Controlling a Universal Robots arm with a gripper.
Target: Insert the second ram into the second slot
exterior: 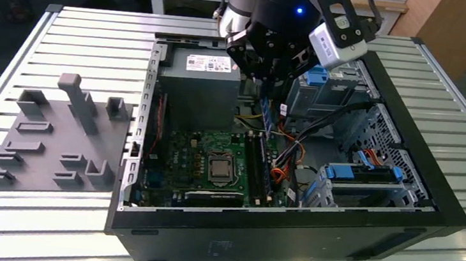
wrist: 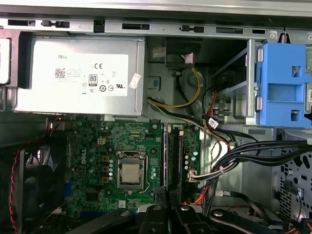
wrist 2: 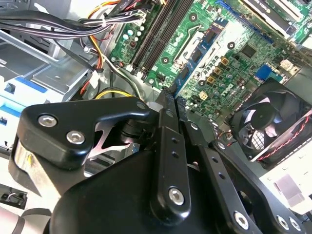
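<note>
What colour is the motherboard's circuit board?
The motherboard is green, clearest in the first wrist view.

Clock face: 12 = the way the fingers point.

Black bolted gripper (wrist 2: 173,101) has its jaws drawn together on the second ram (wrist 2: 182,79), a thin blue circuit-board stick seen edge-on, jutting from the tips towards 1 o'clock.
- 12 to 1 o'clock: green motherboard (wrist 2: 214,68).
- 12 o'clock: long black memory slots (wrist 2: 161,34), apart from the stick.
- 3 o'clock: round black cooling fan (wrist 2: 270,122) with a red wire across it.
- 10 o'clock: bundle of black cables (wrist 2: 58,24).
- 9 o'clock, near the tips: yellow wires (wrist 2: 113,92).
</note>
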